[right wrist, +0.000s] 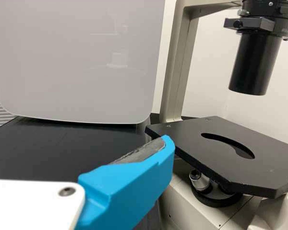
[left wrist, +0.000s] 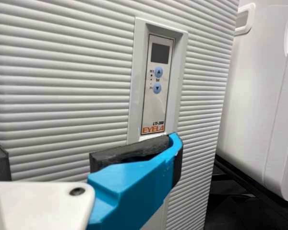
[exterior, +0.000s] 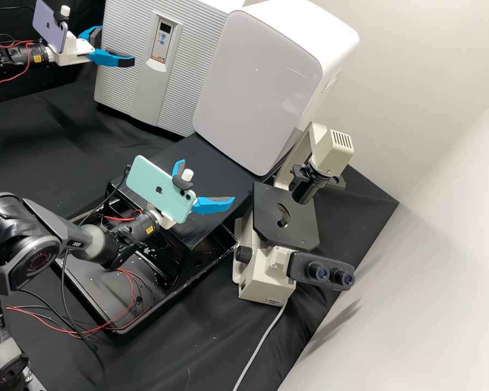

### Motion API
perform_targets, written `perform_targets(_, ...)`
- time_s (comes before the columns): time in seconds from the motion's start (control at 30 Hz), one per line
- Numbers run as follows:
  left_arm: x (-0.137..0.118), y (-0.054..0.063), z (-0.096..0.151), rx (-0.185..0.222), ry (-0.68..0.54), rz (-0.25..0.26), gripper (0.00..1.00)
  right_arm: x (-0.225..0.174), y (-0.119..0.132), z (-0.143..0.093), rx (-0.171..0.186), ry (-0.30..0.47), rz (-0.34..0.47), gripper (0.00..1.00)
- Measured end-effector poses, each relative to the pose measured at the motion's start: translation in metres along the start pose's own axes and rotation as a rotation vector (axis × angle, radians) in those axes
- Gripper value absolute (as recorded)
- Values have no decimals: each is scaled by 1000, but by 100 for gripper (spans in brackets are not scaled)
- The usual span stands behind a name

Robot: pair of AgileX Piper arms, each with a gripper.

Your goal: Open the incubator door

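In the high view, the incubator (exterior: 182, 76) stands at the back left with its ribbed front shut. My left gripper (exterior: 116, 46) is open before the left part of that front, nothing between its fingers. From the left wrist, the ribbed front (left wrist: 62, 86) is close, with my left gripper (left wrist: 49, 160) spread before it and one blue finger (left wrist: 134, 191) just below the control panel (left wrist: 158, 86). Whether it touches cannot be told. My right gripper (exterior: 206, 182) is open and empty above the black surface; the right wrist view shows this right gripper (right wrist: 77, 165) by one blue finger.
A white rounded box (exterior: 255, 81) stands right of the incubator. The microscope (exterior: 285, 217) is close to the right gripper, its black stage (right wrist: 221, 148) beyond the finger in the right wrist view. A black tray (exterior: 114, 320) and loose cables lie under the right arm.
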Motion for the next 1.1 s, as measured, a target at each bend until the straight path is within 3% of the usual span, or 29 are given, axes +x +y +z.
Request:
perform_targets(0.6, -3, 0, 0, -28, 32, 9, 0, 0, 0, 0, 0, 0, 0, 100)
perform_targets(0.87, -6, 2, -1, -61, 60, 20, 0, 0, 0, 0, 0, 0, 0, 100)
perform_targets(1.1, -12, 2, 1, -42, 94, 17, 0, 0, 0, 0, 0, 0, 0, 100)
